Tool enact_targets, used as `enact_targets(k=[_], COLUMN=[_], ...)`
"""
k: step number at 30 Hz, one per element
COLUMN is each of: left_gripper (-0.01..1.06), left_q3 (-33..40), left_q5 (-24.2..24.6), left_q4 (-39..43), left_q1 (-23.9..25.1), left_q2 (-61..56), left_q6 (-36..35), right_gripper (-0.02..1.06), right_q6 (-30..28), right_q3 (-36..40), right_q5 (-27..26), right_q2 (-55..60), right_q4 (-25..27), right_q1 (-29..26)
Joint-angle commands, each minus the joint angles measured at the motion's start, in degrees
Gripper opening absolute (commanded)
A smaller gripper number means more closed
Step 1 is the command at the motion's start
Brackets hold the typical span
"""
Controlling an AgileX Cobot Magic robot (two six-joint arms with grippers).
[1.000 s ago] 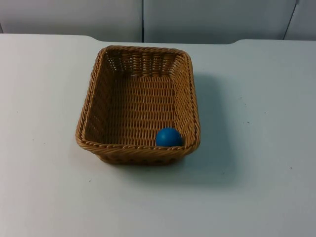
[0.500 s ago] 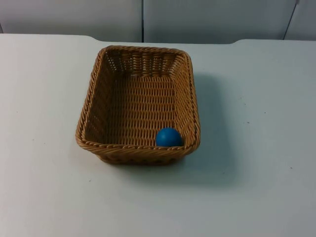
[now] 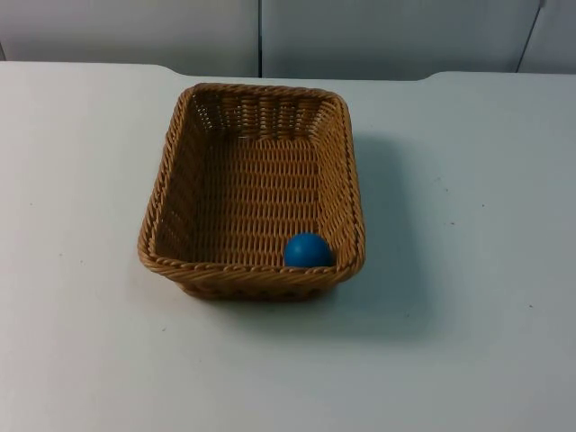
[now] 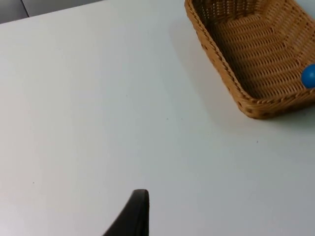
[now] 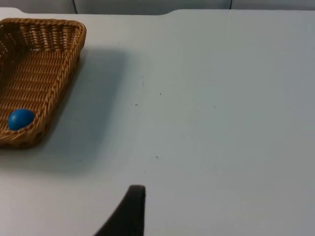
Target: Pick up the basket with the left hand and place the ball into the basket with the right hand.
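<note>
A brown woven basket (image 3: 253, 268) stands on the white table, a little left of centre. A blue ball (image 3: 308, 250) lies inside it, in its near right corner against the wall. In the left wrist view the basket (image 4: 216, 55) with the ball (image 4: 309, 76) sits well away from my left gripper (image 4: 134, 216), which hovers over bare table to the basket's left. In the right wrist view my right gripper (image 5: 129, 212) hangs over bare table to the right of the basket (image 5: 65, 73) and ball (image 5: 20, 119). Neither gripper touches anything.
The white table (image 3: 468, 270) stretches wide on both sides of the basket and in front of it. The grey partition wall (image 3: 378, 36) closes the far edge just behind the basket.
</note>
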Motion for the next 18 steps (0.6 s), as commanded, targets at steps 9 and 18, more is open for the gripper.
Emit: enact_targets(k=[9, 18], left_gripper=[0.97, 0.97], left_q3=[0.1, 0.1], left_q5=[-0.1, -0.1], left_q4=[0.4, 0.4], left_q1=[-0.3, -0.3], left_q2=[-3.2, -3.2], left_q6=[-0.4, -0.4], right_gripper=[1.01, 1.01], right_q6=[-0.2, 0.0], right_q3=[0.2, 0.2], right_q5=[-0.6, -0.6], right_q2=[-0.3, -0.3], right_q4=[0.5, 0.5], right_q1=[0.2, 0.2])
